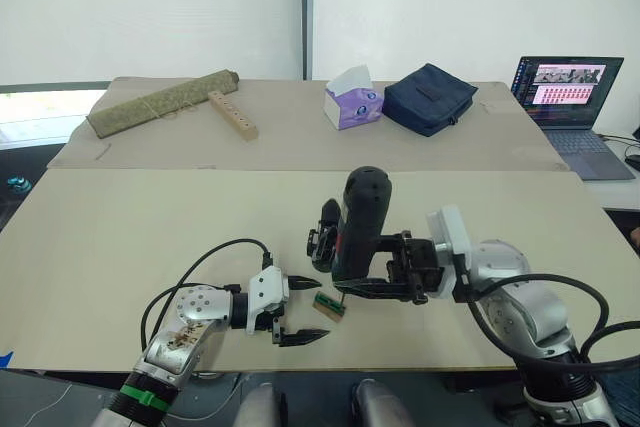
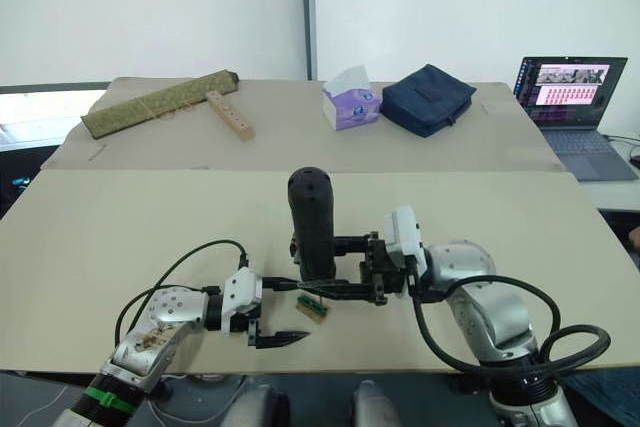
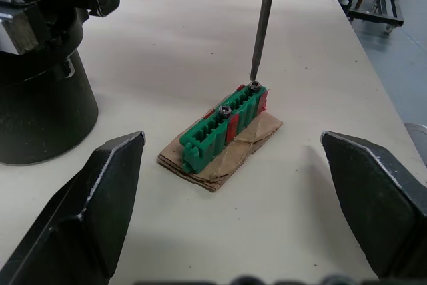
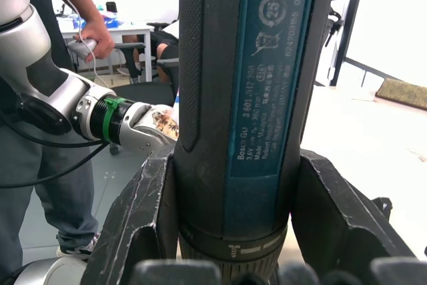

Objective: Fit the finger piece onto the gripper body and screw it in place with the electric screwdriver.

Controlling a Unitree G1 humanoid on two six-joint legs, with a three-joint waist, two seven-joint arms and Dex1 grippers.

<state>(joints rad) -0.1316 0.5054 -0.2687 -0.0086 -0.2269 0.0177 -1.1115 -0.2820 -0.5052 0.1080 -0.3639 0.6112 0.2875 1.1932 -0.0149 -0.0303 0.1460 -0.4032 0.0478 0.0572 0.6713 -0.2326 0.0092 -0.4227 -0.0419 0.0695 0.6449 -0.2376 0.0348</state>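
Now your right gripper (image 4: 230,231) clamps the screwdriver (image 1: 358,222), a thick black upright cylinder; your left gripper (image 1: 303,309) gapes beside the green block (image 3: 225,121).

Bright, even daylight from the windows behind — soft shadows, right-wrist foreground slightly blurred.

Surface (image 1: 150,217): beige, two boards joined.
Green block (image 3: 227,123): on cardboard scrap, two screws on top.
Mat roll (image 1: 160,102): 10 o'clock, far edge.
Wood strip (image 1: 232,114): touching roll.
Tissues (image 1: 352,99): 12 o'clock.
Pouch (image 1: 430,97): just beside tissues.
Laptop (image 1: 568,92): 2 o'clock, lid up.
Person (image 4: 60,98): standing, mouse in hand.
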